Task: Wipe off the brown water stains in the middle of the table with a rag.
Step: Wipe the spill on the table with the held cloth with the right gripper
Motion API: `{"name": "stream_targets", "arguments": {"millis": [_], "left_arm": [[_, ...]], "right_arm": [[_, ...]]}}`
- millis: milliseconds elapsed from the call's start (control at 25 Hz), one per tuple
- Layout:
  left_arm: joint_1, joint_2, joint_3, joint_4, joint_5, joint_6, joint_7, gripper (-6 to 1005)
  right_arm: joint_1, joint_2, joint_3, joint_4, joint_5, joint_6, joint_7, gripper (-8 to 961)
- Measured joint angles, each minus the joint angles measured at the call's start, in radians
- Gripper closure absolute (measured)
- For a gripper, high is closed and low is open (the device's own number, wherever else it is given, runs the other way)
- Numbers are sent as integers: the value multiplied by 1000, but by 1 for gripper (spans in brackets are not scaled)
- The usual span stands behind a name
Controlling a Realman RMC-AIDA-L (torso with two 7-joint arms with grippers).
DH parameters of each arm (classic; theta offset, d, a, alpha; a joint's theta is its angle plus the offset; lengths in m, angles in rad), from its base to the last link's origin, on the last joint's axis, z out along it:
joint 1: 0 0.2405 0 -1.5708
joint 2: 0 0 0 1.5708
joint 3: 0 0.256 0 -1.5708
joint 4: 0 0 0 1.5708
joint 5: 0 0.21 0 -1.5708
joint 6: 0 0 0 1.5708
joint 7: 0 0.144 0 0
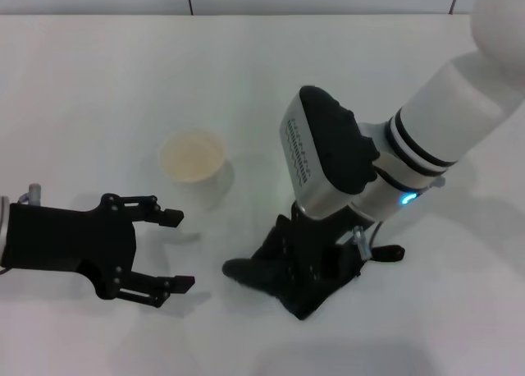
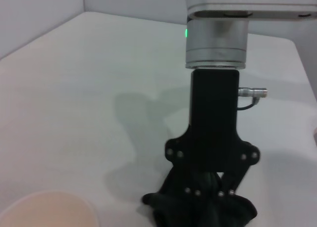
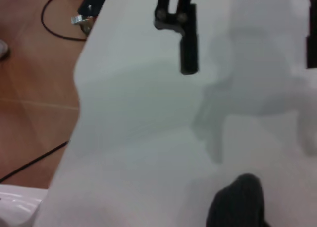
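Observation:
The black rag [image 1: 271, 273] lies in a lumpy heap on the white table [image 1: 98, 80], near its front middle. My right gripper [image 1: 316, 257] points down at a slant and is shut on the rag, holding it against the tabletop. The left wrist view shows this gripper [image 2: 213, 190] sunk into the rag [image 2: 198, 212]. A corner of the rag [image 3: 237, 202] shows in the right wrist view. My left gripper [image 1: 176, 251] is open and empty, low over the table to the left of the rag. No brown water stains show in any view.
A white paper cup [image 1: 193, 156] stands upright behind and between the two grippers; its rim also shows in the left wrist view [image 2: 44, 212]. The right wrist view shows the table's edge [image 3: 81, 88], with brown floor and cables [image 3: 54, 19] beyond.

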Motion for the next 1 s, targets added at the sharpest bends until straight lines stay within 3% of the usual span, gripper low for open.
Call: {"name": "stream_targets", "arguments": {"millis": [200,360,520,760,1000], "left_arm": [[1,0,0,0,0,-6,1,109],[7,-1,-1,-1,-6,-8,2,109],[17,-1,-18,-2,-12,-15,7,109],[20,1,-32,-27,-36,-30,39,109],[9,2,-52,-57,-37,-50,55,109]], "right_arm": [[33,-8,16,96,-6,129,-22,869],[52,-12,98,174,-10,165,-72,868],[5,-21,188,117,-43,99,-81,864],[-115,-20,431,0,-164,-81,-123,857],[-145,-21,565,19,-163,-166,-167,851]]}}
